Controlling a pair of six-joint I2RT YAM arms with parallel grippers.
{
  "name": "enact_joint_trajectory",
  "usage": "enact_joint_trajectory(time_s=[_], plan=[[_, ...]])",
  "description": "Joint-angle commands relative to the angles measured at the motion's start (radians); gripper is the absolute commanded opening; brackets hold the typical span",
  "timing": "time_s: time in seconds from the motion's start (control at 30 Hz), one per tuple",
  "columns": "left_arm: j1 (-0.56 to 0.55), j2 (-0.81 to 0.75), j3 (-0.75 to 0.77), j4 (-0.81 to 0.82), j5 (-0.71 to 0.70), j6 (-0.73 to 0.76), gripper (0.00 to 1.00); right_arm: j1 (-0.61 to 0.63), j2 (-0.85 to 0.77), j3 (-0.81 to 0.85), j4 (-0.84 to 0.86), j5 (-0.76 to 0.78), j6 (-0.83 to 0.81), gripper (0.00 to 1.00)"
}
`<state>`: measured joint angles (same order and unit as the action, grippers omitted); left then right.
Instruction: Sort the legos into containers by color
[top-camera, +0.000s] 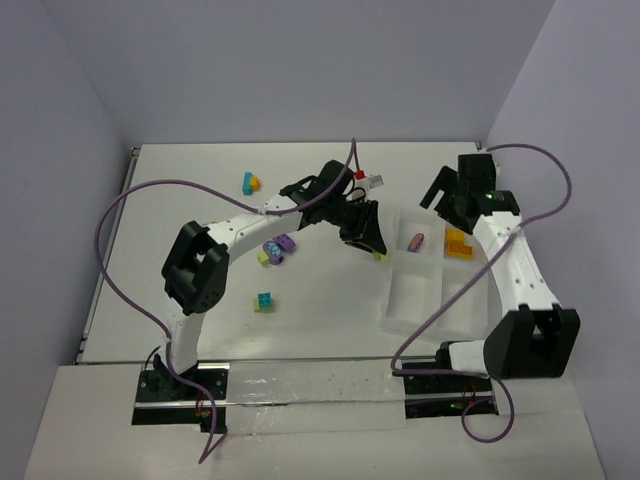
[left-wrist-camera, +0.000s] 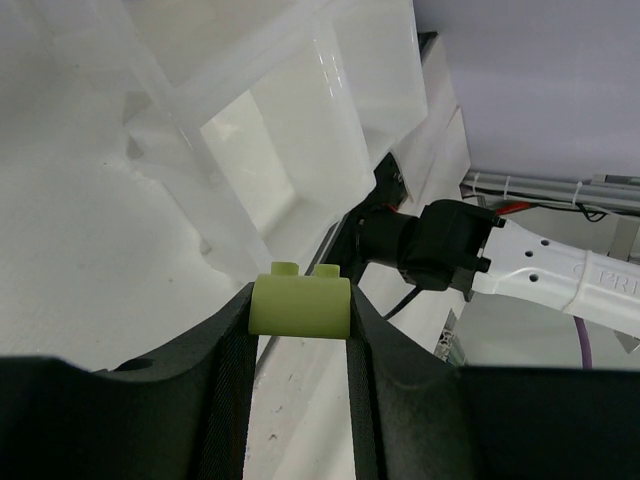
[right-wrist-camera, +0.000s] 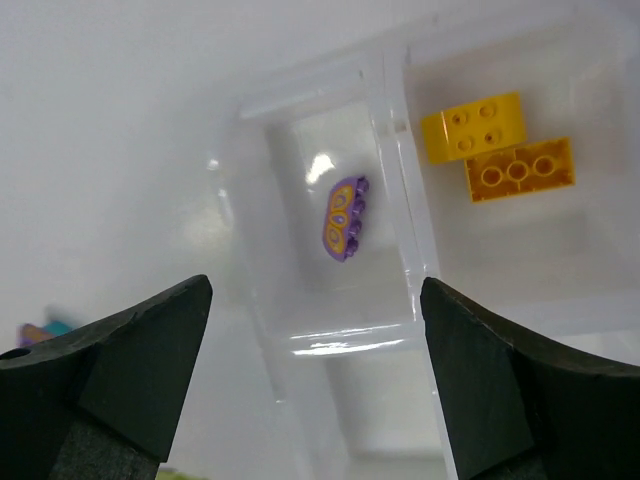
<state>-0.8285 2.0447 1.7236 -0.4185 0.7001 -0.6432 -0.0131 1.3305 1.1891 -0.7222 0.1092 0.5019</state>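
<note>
The left hand is clenched on a lime green brick - its two black fingers press the brick's opposite sides, with the studs pointing away from the wrist camera. From above, this hand hangs just off the 9 o'clock edge of the translucent four-compartment tray, with the brick at its tip close to the tray wall; I cannot tell whether brick and wall touch.

The right hand is released, its fingers spread wide with nothing between them. It hovers over the tray's far half.

Inside the tray, the compartment at 10 o'clock holds one purple-and-orange brick, lying apart from the walls. The compartment at 2 o'clock holds two orange-yellow bricks side by side and touching - one shows its studs, the other its hollow underside.

Three groups lie loose on the white counter. A teal-and-orange pair sits toward 11 o'clock, well apart from the tray. A purple-and-lime cluster lies near the middle, just beside the left arm. A teal brick sits at 6 o'clock from that cluster.
</note>
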Motion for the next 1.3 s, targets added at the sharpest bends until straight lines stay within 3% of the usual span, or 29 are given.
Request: enact_joint_trajectory(time_s=[0.0,0.1,0.27,0.33,0.37,0.43,0.57,0.77,0.83,1.03,1.2,1.27], plan=[[-0.035,0.019,0.055,0.012,0.007,0.007,0.0,-0.023,-0.16,0.075,-0.063,0.031,0.032,0.92],[-0.031,-0.002,0.011,0.087,0.056,-0.026,0.0,-0.024,-0.257,0.013,-0.059,-0.161,0.005,0.89],[0.015,-0.051,-0.085,0.281,0.195,-0.128,0.0,-0.022,-0.389,-0.14,0.087,-0.496,-0.029,0.87],[0.032,-0.069,-0.099,0.325,0.232,-0.168,0.0,-0.022,-0.428,-0.181,0.116,-0.55,-0.014,0.86],[0.032,-0.067,-0.077,0.325,0.217,-0.154,0.0,-0.022,-0.428,-0.181,0.113,-0.532,-0.008,0.86],[0.022,-0.036,0.035,0.114,0.143,-0.057,0.0,-0.022,-0.436,-0.159,0.052,-0.417,-0.002,0.87],[-0.023,0.035,0.148,-0.005,0.075,-0.008,0.0,-0.024,-0.411,-0.083,-0.028,-0.255,0.021,0.87],[-0.094,0.106,0.196,-0.018,0.034,-0.011,0.0,-0.024,-0.497,-0.007,-0.037,-0.048,0.118,0.88],[-0.112,0.126,0.213,-0.031,0.015,0.0,0.05,-0.024,-0.519,0.018,-0.034,-0.002,0.129,0.88],[-0.152,0.228,0.325,-0.099,-0.021,0.034,0.37,-0.024,-0.542,0.077,-0.033,0.029,0.113,0.88],[-0.163,0.236,0.344,-0.102,-0.02,0.047,0.89,-0.024,-0.54,0.073,-0.038,0.012,0.112,0.88],[-0.162,0.223,0.343,-0.117,-0.034,0.063,0.98,-0.024,-0.537,0.065,-0.035,0.005,0.111,0.88]])
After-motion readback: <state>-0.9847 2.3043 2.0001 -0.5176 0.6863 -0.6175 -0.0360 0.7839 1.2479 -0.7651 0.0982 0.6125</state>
